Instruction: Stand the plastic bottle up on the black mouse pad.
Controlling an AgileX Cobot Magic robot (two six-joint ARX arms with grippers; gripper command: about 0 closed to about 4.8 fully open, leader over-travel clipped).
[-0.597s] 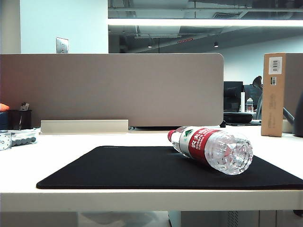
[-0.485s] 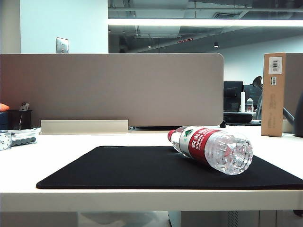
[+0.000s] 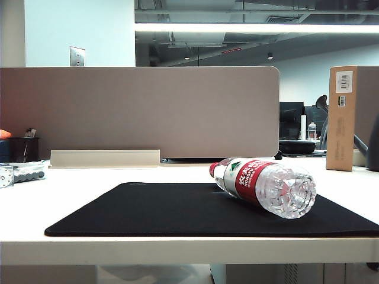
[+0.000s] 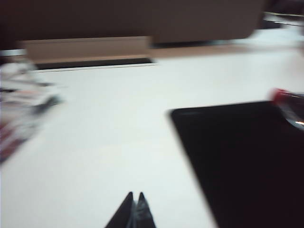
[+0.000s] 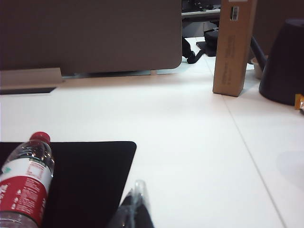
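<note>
The plastic bottle [image 3: 266,183] lies on its side on the right part of the black mouse pad [image 3: 148,210], with its red cap toward the partition and its clear base toward the camera. Neither gripper shows in the exterior view. In the right wrist view my right gripper [image 5: 137,186] is shut and empty over the white table, just off the black mouse pad's [image 5: 90,175] corner, with the plastic bottle [image 5: 26,185] a short way off. In the blurred left wrist view my left gripper [image 4: 135,195] is shut and empty over bare table beside the pad [image 4: 247,161]. The bottle's cap [image 4: 285,99] is at the frame's edge.
A grey partition [image 3: 139,112] with a beige strip [image 3: 105,157] at its foot closes the back of the table. A tall cardboard box [image 3: 342,118] and a dark rounded object [image 5: 285,61] stand at the back right. Small clutter [image 3: 21,171] lies at the far left.
</note>
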